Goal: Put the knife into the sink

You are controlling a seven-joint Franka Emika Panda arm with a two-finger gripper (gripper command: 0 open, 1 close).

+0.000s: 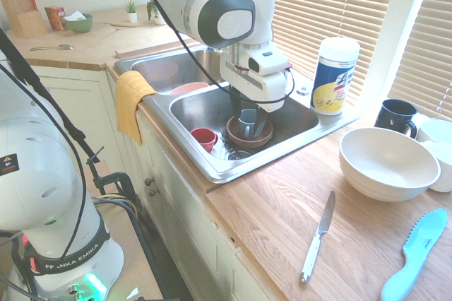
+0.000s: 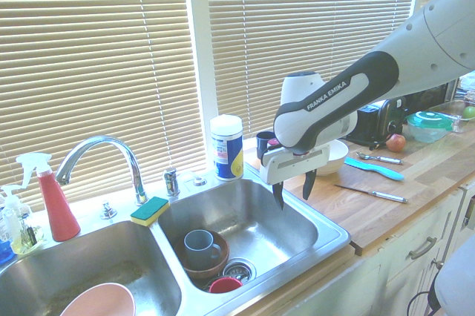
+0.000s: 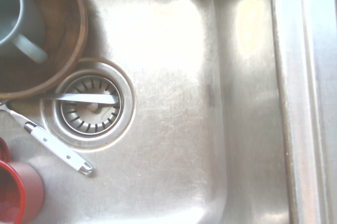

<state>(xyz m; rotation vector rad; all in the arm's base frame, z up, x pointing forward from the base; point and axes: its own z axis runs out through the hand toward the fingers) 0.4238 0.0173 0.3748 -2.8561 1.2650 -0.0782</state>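
One knife (image 1: pixel 317 237) lies near the desk's (image 1: pixel 282 209) front edge, unreached because the empty, wide-open end effector (image 2: pixel 294 189) hangs over the sink (image 2: pixel 326 238)

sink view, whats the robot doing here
The arm's gripper hangs over the sink, pointing down, its fingers open and empty. The knife lies on the counter near the white bowl, not yet picked up.
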